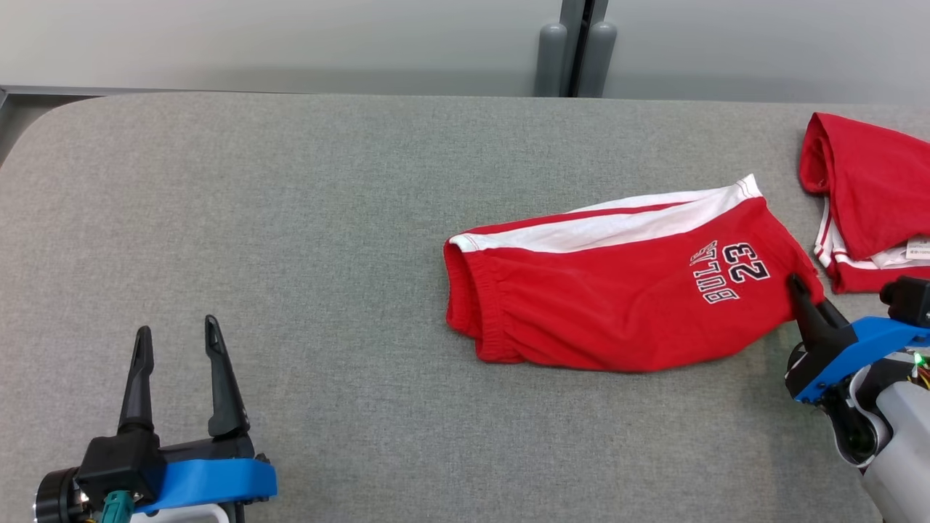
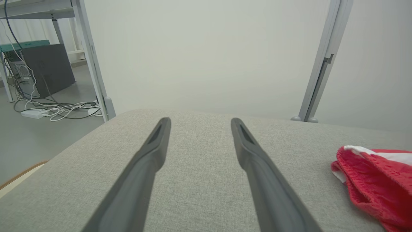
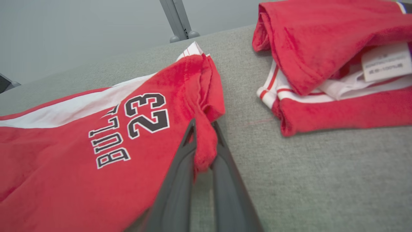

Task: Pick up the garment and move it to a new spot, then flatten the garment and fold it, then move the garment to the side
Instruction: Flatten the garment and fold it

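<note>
The garment (image 1: 617, 305), a pair of red shorts with a white side stripe and the print "BULLS 23", lies right of the middle of the grey table (image 1: 290, 218). In the head view its elastic waistband points toward the robot's left and its leg hem toward the right. It lies mostly flat, with some loose folds along the waistband.

The right fingers (image 1: 803, 298) are closed on the near corner of that hem. In the right wrist view a pinch of red cloth (image 3: 204, 151) sits squeezed between the two dark fingers (image 3: 185, 151), and the rest of the garment (image 3: 64, 167) spreads away to that view's left, resting on the table (image 3: 322, 180).

A second red garment (image 1: 872, 196) lies at the table's far right edge (folded over, with white trim and a white label showing). It lies near the shorts without touching them, a strip of grey cloth between the two (image 3: 322, 48).

The left fingers (image 1: 218, 378) stand wide apart at the lower left of the head view, gripping nothing, well apart from the shorts. In the left wrist view these fingers (image 2: 154, 148) point across bare table (image 2: 199, 193), with the waistband end of the garment (image 2: 376, 187) at that view's right edge.
</note>
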Available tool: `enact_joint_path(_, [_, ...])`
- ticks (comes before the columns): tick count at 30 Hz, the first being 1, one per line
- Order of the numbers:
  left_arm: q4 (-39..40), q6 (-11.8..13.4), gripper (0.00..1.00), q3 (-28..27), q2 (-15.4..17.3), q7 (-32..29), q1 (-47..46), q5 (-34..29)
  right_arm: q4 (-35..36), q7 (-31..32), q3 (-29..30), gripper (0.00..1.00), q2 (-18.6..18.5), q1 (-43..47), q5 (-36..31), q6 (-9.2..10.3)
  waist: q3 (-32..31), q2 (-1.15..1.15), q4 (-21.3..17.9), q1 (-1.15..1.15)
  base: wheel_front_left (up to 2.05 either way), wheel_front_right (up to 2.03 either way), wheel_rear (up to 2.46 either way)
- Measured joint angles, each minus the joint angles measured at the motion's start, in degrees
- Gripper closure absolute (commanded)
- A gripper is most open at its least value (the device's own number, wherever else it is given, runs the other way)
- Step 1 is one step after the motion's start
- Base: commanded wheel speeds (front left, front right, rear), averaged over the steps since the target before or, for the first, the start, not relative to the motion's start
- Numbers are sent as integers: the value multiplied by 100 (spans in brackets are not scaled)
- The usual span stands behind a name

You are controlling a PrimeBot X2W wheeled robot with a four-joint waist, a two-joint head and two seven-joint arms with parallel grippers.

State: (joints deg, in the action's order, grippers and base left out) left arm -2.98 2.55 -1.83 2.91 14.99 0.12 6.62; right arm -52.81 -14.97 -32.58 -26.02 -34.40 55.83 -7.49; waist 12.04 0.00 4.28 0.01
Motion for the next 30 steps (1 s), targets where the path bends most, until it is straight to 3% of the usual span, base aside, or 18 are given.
enact_joint_path(9, [-36,-38,0,-100,3,1,14,-24,992,-4,442,100,392,56,-661,0,-89,0,-65,0,0,0,0])
enact_joint_path(17, [-58,-97,0,-33,1,0,23,-16,1850,46,82,100,877,9,-1122,1,-143,0,72,0,0,0,0])
enact_joint_path(30, [-98,-99,0,75,1,0,16,45,1883,365,-612,100,1707,248,-1451,0,-127,0,464,0,0,0,0])
